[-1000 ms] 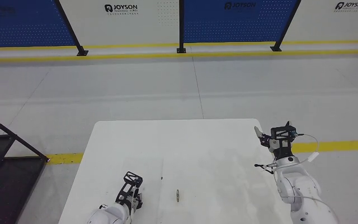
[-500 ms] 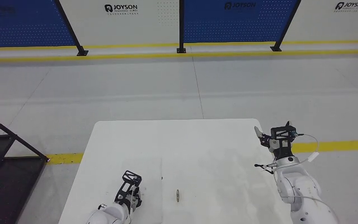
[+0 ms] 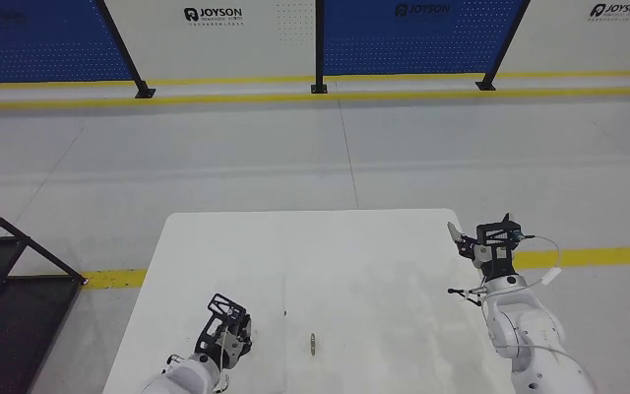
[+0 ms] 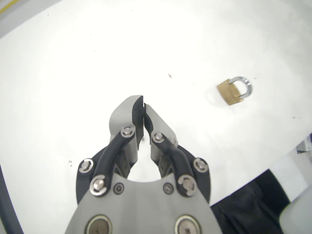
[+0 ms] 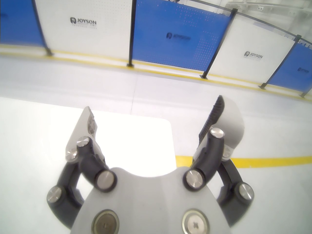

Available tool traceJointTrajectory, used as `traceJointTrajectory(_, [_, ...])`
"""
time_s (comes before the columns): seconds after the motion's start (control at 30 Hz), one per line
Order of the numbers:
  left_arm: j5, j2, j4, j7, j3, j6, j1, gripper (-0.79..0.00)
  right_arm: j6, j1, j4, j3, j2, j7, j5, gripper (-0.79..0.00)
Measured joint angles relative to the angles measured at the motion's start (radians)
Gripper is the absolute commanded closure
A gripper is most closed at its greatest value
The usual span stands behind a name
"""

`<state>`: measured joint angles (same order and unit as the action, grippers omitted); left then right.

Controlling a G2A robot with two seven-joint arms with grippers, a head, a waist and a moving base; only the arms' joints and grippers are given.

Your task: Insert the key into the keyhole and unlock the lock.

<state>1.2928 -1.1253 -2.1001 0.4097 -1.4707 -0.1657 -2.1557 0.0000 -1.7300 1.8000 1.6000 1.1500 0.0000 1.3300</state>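
With the left gripper [image 4: 143,105] pressed shut, perhaps on a sliver of key too slight to make out, and the lock [image 4: 233,91] lying loose well ahead and aside of its tips, unbraced by the wide-open right gripper [image 5: 153,108], the lock could skid away under insertion

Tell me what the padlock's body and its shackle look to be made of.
The padlock body looks like brass: dull golden-yellow with a matte face. The shackle looks like polished or plated steel: silvery, with bright glints. The look alone cannot confirm either.
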Motion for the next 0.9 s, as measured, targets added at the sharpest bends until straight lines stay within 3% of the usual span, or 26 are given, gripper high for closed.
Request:
traceJointTrajectory(0.2, [-0.108,0.011,0.053,-0.294,-0.085,-0.225,-0.052,0.0,0.0,0.0,0.0,0.0,0.0,0.0,0.0,-0.785])
traceJointTrajectory(0.33, [-0.139,0.02,0.128,-0.494,-0.133,-0.411,-0.045,0.0,-0.001,0.0,0.0,0.0,0.0,0.0,0.001,-0.785])
traceJointTrajectory(0.47, [-0.121,0.025,0.187,-0.654,-0.155,-0.534,-0.032,0.0,-0.044,-0.024,0.017,-0.029,0.001,-0.002,0.035,-0.785])
traceJointTrajectory(0.57, [-0.102,0.027,0.222,-0.715,-0.162,-0.562,-0.026,0.0,-0.11,-0.083,0.069,-0.079,0.001,0.007,0.069,-0.785])
traceJointTrajectory(0.73, [-0.103,0.027,0.221,-0.713,-0.161,-0.56,-0.026,0.0,-0.261,-0.224,0.184,-0.217,-0.004,0.016,0.215,-0.785])
traceJointTrajectory(0.9, [-0.103,0.027,0.221,-0.713,-0.161,-0.56,-0.026,0.0,-0.376,-0.268,0.185,-0.376,-0.003,0.049,0.328,-0.785])
